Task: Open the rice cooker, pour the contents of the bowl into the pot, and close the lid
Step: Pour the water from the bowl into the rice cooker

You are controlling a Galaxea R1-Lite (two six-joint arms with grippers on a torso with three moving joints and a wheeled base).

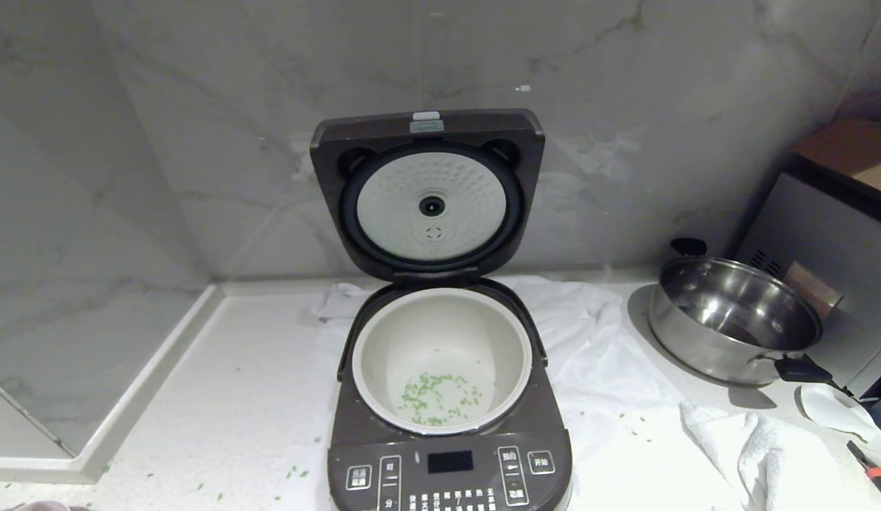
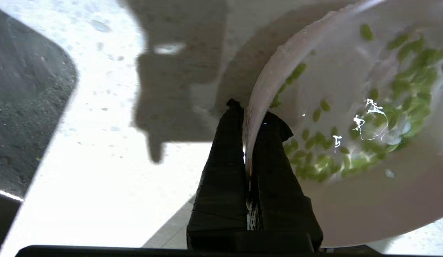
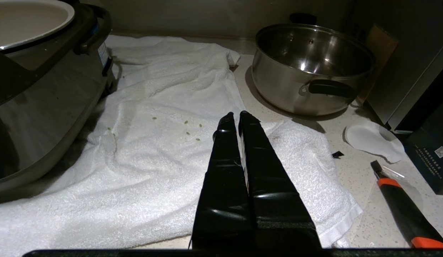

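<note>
The bench [image 1: 220, 397] is pale and speckled, set into a grey marble corner. On it, straight before me, stands the rice cooker [image 1: 451, 454], its lid [image 1: 427, 195] swung fully up so the white dimpled inner plate faces me. The white pot [image 1: 441, 358] sits open in the cooker, with a scatter of green bits [image 1: 437, 399] on its floor. A white towel [image 1: 610, 369] lies under and to the right of the cooker, and a steel pan [image 1: 735, 319] with black handles stands beyond it, beside a grey box appliance [image 1: 830, 248].

My left gripper [image 2: 249, 117] is out of the head view; its fingers [image 2: 226, 150] pinch the rim of the pink bowl [image 2: 367, 200], one inside and one outside, over the bench. More green bits lie wet inside the bowl.

My right gripper [image 3: 236, 119] hangs over the towel, fingers pressed together, holding nothing. A knife with orange bands [image 3: 403, 203] lies on the bench near it.
</note>
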